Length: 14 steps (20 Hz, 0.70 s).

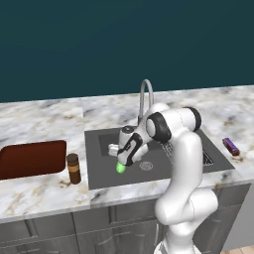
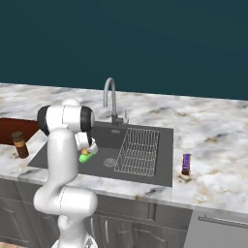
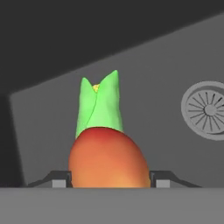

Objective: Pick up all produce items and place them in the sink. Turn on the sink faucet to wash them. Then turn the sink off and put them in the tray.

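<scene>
My gripper hangs low inside the dark grey sink, left of the drain. It is shut on the rounded orange-yellow fruit, whose sides touch both fingertips. The green vegetable lies on the basin floor just beyond the fruit. The faucet arches over the back of the sink; no water shows. The reddish-brown tray rests on the counter to the left.
A brown jar stands between tray and sink. A wire rack fills the sink's right part. A small purple-red bar lies on the counter right of the sink.
</scene>
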### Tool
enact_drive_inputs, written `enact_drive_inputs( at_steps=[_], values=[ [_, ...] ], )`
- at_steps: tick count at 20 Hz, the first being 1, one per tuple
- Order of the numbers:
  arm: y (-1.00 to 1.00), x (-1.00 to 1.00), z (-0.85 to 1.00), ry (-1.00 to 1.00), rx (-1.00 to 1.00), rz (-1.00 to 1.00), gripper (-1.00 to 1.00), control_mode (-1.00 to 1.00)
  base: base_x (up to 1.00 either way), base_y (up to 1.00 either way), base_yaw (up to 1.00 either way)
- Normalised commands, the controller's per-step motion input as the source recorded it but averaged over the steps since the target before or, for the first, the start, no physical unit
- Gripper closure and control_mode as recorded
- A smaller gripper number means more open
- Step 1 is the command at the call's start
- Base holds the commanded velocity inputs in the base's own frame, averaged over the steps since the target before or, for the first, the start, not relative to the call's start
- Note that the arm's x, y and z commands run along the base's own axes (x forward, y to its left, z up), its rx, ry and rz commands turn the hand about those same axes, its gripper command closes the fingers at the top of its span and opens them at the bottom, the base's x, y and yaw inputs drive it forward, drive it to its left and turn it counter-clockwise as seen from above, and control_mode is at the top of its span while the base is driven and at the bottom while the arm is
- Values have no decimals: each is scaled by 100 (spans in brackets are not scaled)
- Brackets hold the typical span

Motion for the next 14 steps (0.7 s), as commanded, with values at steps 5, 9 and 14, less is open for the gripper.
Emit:
enact_drive_inputs(
  at_steps=[5,9,14],
  values=[
    [1,22,-32,0,-2,-2,100,-100,0,0,0],
    [3,16,-35,3,-3,-1,100,-100,0,0,0],
    [0,0,-19,3,-1,0,-100,-100,0,0,0]
  ],
)
